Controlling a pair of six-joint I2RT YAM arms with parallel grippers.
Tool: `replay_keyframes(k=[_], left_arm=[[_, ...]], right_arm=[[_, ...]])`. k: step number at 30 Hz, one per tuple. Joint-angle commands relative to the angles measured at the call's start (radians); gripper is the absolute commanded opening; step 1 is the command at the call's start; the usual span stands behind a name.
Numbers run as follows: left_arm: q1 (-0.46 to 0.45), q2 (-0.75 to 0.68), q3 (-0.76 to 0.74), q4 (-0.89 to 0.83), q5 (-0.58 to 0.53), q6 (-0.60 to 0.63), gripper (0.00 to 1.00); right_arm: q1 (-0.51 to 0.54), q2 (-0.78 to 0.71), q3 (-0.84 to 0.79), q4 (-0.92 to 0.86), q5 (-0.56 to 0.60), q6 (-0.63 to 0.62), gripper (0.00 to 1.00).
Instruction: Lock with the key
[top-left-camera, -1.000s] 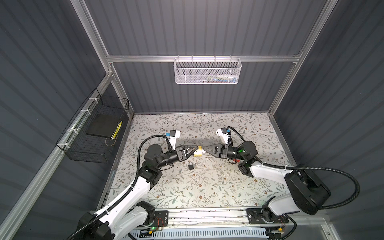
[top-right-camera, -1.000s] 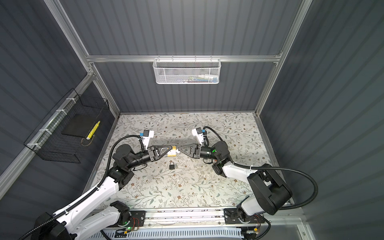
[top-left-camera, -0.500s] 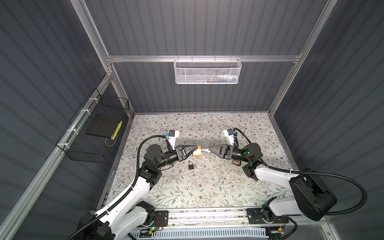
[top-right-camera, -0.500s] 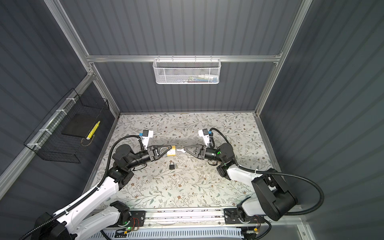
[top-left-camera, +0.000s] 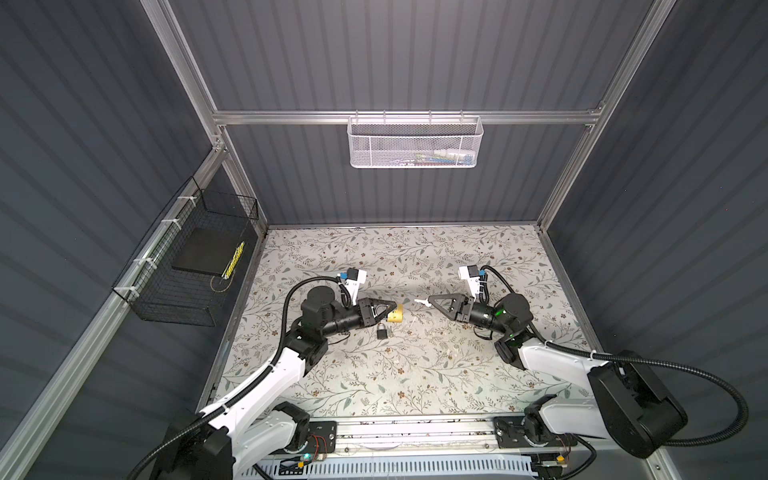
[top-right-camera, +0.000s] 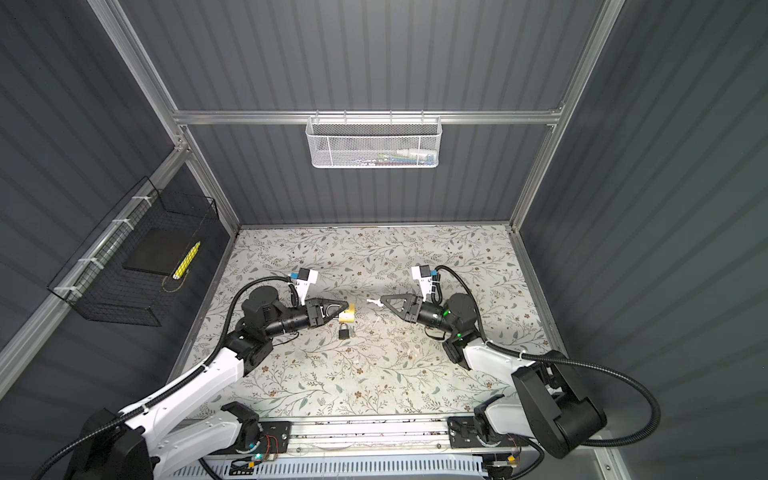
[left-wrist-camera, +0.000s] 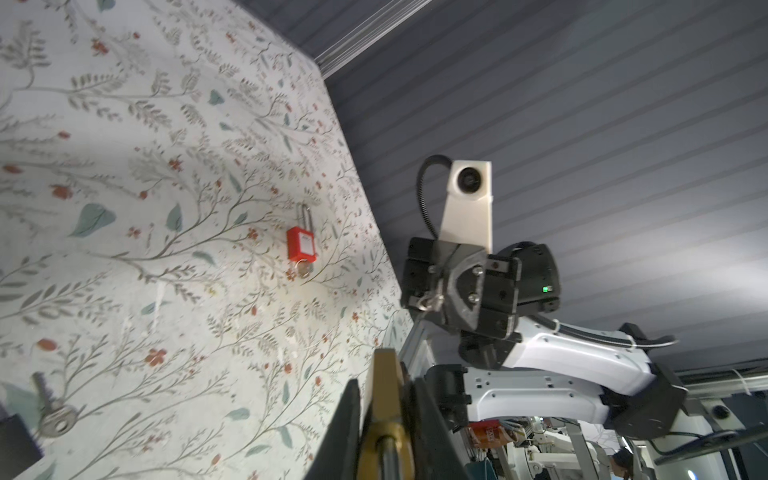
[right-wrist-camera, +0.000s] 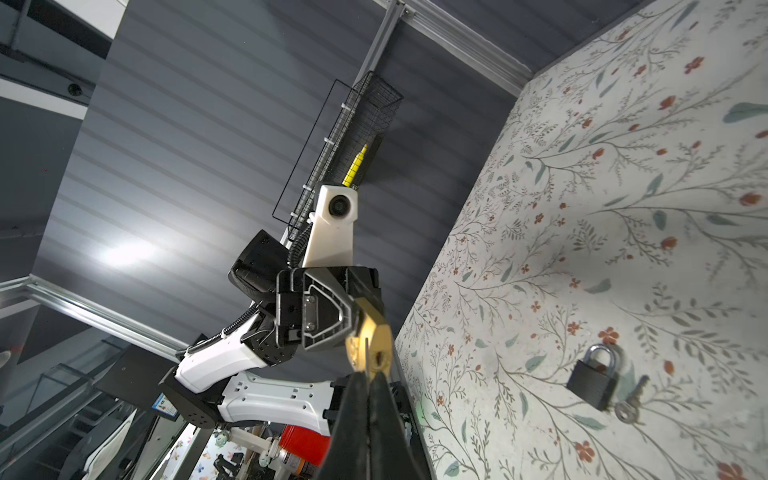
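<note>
At mid-table, above the floral-print tabletop (top-left-camera: 374, 374): two arms tip to tip, not touching.

Item, left gripper (top-left-camera: 390, 308): clamped on a brass padlock (top-left-camera: 395, 316), whose body projects past the fingertips while the shackle sits back between the fingers.

Item, right gripper (top-left-camera: 430, 299): fingers pressed together, pinching a silver key (top-left-camera: 419, 302). The blade is aimed at the brass padlock, with a small gap between them in both top views.

Lying on the tabletop: black padlock (top-left-camera: 381, 331), just beside the left gripper, with a loose key (right-wrist-camera: 629, 403) next to it. A red padlock (left-wrist-camera: 302, 245), with a second key (left-wrist-camera: 304, 270) at its base, shows in the left wrist view.
</note>
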Motion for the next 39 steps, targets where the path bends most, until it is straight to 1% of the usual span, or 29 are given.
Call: replay_keyframes(k=[1,4,8,13,15,22,28,35,39], left_arm=[[0.002,0.068,-0.006,-0.019,0.028,0.078,0.0],[0.003,0.171,0.007,-0.002,0.049,0.103,0.0],[-0.004,0.319,0.059,-0.006,0.078,0.148,0.0],[-0.052,0.495,0.187,-0.121,0.084,0.254,0.0],[-0.073,0.544,0.23,-0.168,0.075,0.289,0.0],[-0.114,0.65,0.355,-0.369,-0.015,0.408,0.0],[-0.117,0.716,0.409,-0.423,-0.025,0.449,0.01],[-0.117,0.783,0.472,-0.48,-0.043,0.487,0.11],[-0.117,0.799,0.502,-0.52,-0.064,0.502,0.29]], right_arm=[[-0.022,-0.034,-0.042,-0.05,0.043,-0.054,0.0],[-0.051,-0.06,-0.074,-0.083,0.048,-0.07,0.0],[-0.092,-0.091,-0.099,-0.126,0.035,-0.096,0.0],[-0.131,-0.103,-0.117,-0.142,0.003,-0.114,0.0],[-0.142,-0.099,-0.119,-0.139,-0.006,-0.115,0.0],[-0.166,-0.097,-0.138,-0.112,-0.031,-0.108,0.0],[-0.184,-0.089,-0.146,-0.1,-0.051,-0.104,0.0],[-0.198,-0.092,-0.149,-0.079,-0.07,-0.087,0.0],[-0.205,-0.111,-0.165,-0.089,-0.073,-0.091,0.0]])
